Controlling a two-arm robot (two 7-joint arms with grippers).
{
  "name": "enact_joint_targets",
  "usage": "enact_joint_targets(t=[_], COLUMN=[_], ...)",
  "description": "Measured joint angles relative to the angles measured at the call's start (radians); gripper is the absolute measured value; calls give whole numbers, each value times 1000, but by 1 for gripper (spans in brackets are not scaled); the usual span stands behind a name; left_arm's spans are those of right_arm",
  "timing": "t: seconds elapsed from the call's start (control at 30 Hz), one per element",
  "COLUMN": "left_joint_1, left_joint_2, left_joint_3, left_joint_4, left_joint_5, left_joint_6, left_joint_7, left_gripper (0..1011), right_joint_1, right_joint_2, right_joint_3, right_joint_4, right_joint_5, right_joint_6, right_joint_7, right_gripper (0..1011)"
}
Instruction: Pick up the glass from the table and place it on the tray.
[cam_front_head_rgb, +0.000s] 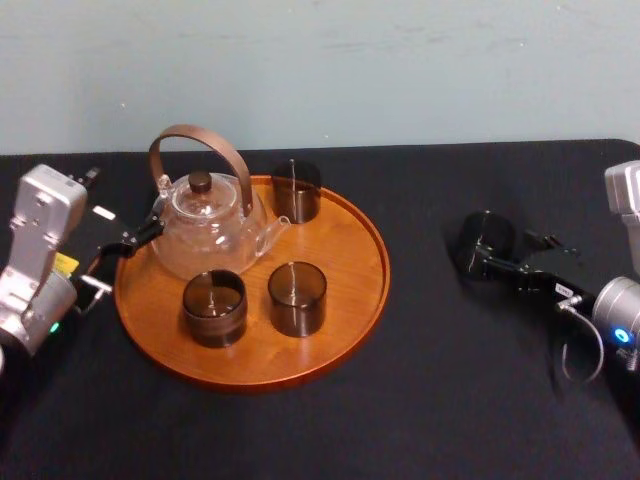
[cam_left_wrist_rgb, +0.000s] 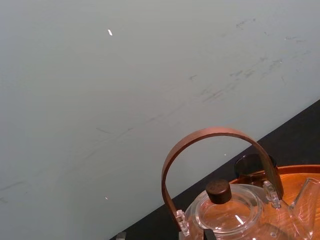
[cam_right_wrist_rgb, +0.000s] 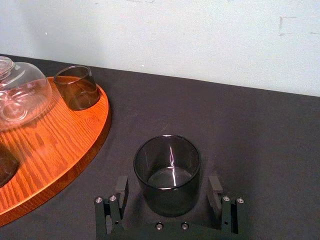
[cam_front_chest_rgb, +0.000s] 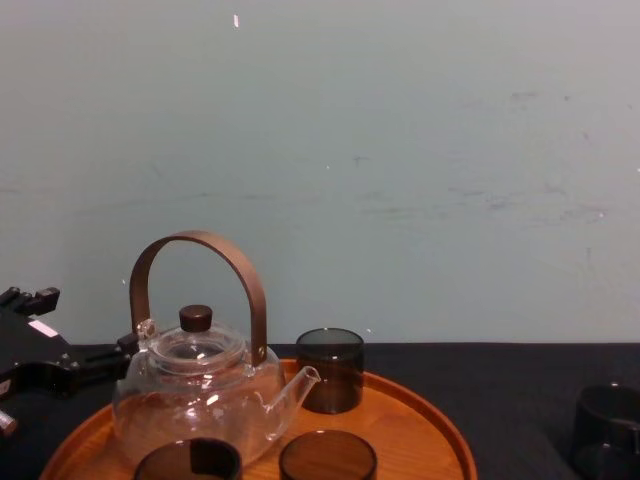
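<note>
- Left gripper (cam_front_head_rgb: 140, 237) parked at the left rim of the round, grained wooden tray (cam_front_head_rgb: 345, 250), near the clear teapot (cam_front_head_rgb: 205, 225).
- Three smoky cups (cam_front_head_rgb: 297, 297) there; little free room, so risk of a knock at placing.
- Glass (cam_right_wrist_rgb: 167, 170), smooth dark cylinder, upright on matte black table (cam_right_wrist_rgb: 260, 140), right of tray.
- Right gripper (cam_right_wrist_rgb: 168, 186) spread either side, not clamped; may slip if squeezed unevenly.

Probably lab or test room, not home: bare scuffed pale wall (cam_front_head_rgb: 400, 70), black matte table (cam_front_head_rgb: 450, 400), teapot (cam_front_head_rgb: 205, 225) staged on tray (cam_front_head_rgb: 350, 250).
</note>
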Motion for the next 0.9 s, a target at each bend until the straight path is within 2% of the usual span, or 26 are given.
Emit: enact_joint_targets(t=[0.43,0.9], left_joint_1=[0,0], left_joint_2=[0,0], left_joint_3=[0,0], left_joint_4=[0,0], left_joint_5=[0,0], left_joint_6=[0,0], left_joint_7=[0,0], left_gripper=[1001,1001], right_joint_1=[44,66], right_joint_2=[-13,-24], right_joint_3=[-22,-34], right_joint_4=[49,73], right_joint_5=[-15,-26], right_joint_6=[4,0], right_joint_7=[20,29], right_gripper=[1002,1002])
